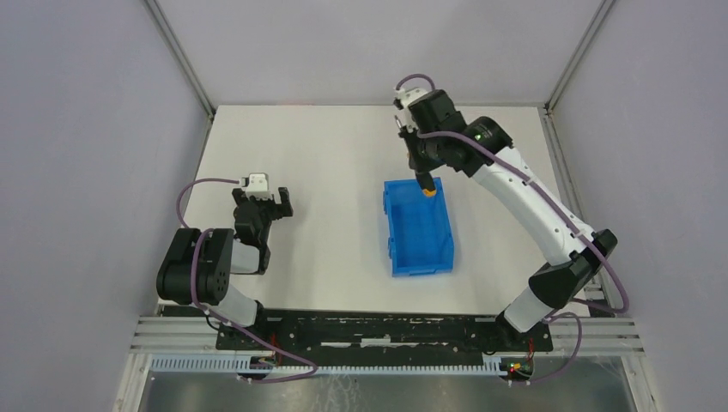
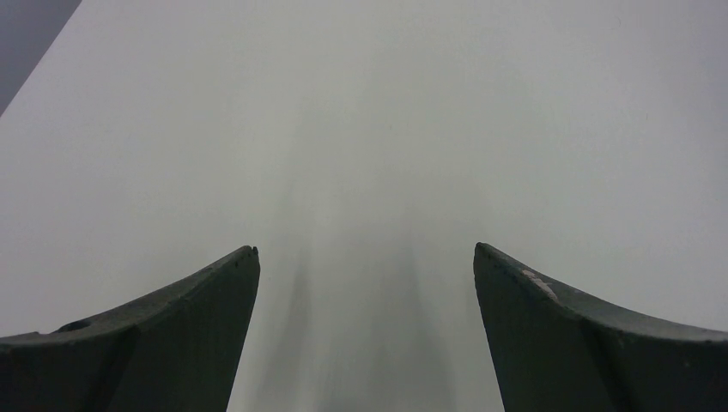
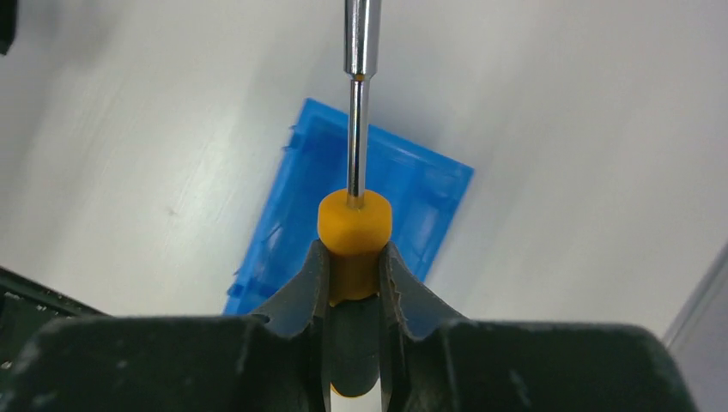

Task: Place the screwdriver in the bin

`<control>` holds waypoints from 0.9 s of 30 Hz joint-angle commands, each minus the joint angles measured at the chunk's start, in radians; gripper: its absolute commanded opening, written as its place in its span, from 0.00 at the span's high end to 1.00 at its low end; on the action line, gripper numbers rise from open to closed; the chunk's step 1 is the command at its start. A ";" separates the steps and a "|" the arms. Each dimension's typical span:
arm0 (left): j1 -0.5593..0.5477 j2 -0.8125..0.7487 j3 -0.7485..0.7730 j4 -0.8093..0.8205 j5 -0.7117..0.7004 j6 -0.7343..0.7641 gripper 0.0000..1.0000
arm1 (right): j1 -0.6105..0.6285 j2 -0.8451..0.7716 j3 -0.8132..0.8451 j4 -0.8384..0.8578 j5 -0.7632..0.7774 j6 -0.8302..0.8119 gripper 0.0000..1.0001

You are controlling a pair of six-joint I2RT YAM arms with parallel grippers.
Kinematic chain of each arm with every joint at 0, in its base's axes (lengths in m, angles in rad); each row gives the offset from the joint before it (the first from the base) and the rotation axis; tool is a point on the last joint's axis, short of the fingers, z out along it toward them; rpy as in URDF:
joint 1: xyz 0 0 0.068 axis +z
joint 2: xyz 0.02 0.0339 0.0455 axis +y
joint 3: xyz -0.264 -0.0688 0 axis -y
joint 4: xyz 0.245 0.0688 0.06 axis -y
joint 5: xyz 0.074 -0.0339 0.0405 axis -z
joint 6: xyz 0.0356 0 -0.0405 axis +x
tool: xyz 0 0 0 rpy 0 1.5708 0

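Right gripper clamps the screwdriver handle above the bin.

White matte table spread under the scene, pale grey walls stood on three sides, metal corner posts rose at the back, black mounting rail ran along the near edge.

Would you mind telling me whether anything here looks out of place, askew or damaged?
Nothing stands out. The right gripper holds the screwdriver squarely by its handle over the far end of the bin, which sits upright and looks intact. The left gripper is open and empty.
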 commanded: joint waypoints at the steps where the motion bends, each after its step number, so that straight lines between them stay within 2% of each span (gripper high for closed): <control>1: 0.005 -0.016 0.003 0.023 0.006 -0.033 0.00 | 0.106 -0.073 -0.055 0.039 0.111 0.067 1.00; 6: 0.005 -0.016 0.004 0.022 0.005 -0.033 0.00 | 0.172 -0.182 -0.492 0.328 0.075 0.094 1.00; 9: 0.005 -0.016 0.004 0.022 0.005 -0.033 0.00 | 0.183 -0.184 -0.707 0.482 0.060 0.103 1.00; 12: 0.005 -0.015 0.004 0.023 0.005 -0.033 0.00 | 0.183 -0.138 -0.836 0.607 0.044 0.101 1.00; 15: 0.005 -0.016 0.004 0.022 0.005 -0.033 0.00 | 0.184 -0.068 -0.879 0.661 0.079 0.094 0.99; 18: 0.005 -0.016 0.004 0.022 0.006 -0.033 0.00 | 0.184 -0.008 -0.880 0.661 0.091 0.082 0.78; 19: 0.005 -0.015 0.004 0.022 0.006 -0.032 0.00 | 0.183 -0.002 -0.883 0.662 0.081 0.082 0.66; 22: 0.005 -0.016 0.004 0.022 0.005 -0.033 0.00 | 0.184 -0.027 -0.862 0.649 0.062 0.077 0.44; 23: 0.005 -0.015 0.004 0.022 0.005 -0.033 0.00 | 0.184 -0.038 -0.838 0.624 0.070 0.075 0.38; 25: 0.005 -0.016 0.003 0.023 0.005 -0.033 0.00 | 0.185 -0.083 -0.774 0.568 0.109 0.073 0.35; 27: 0.005 -0.016 0.004 0.022 0.006 -0.033 0.00 | 0.186 -0.157 -0.722 0.528 0.137 0.065 0.28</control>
